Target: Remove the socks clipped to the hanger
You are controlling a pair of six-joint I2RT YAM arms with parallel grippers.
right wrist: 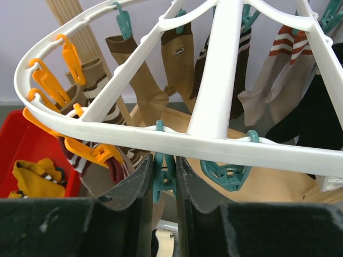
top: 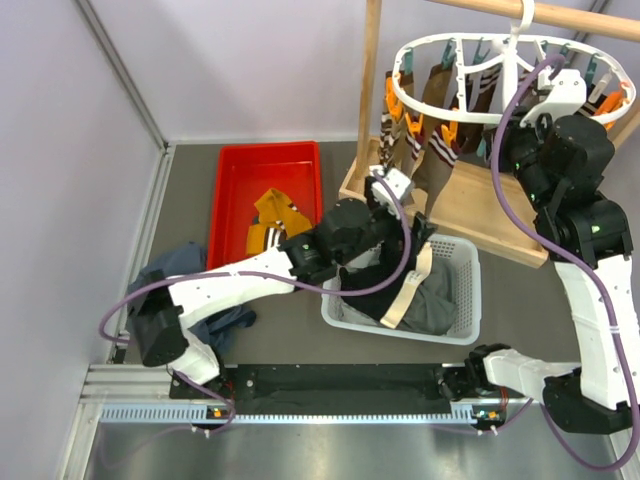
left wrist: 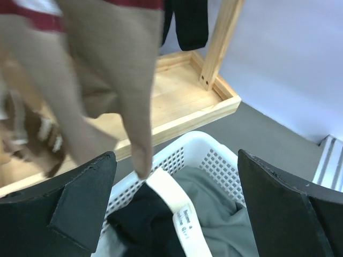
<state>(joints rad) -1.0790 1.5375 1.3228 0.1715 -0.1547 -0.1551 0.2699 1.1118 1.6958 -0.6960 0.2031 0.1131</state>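
Pinching teal clip (right wrist: 163, 179) on hanger (right wrist: 115, 134) rim, right claw (right wrist: 164, 159); left claw (left wrist: 176, 155) spread.

The left arm (top: 240, 280) reaches from its base out to the right and forward, its wrist angled up. The left gripper (left wrist: 177, 160) has its jaws spread wide with nothing between the fingers (left wrist: 75, 206). The right arm (top: 590, 290) stands tall and folds at the elbow. The right gripper (right wrist: 163, 158) is pinched almost closed on a teal clip (right wrist: 163, 182).
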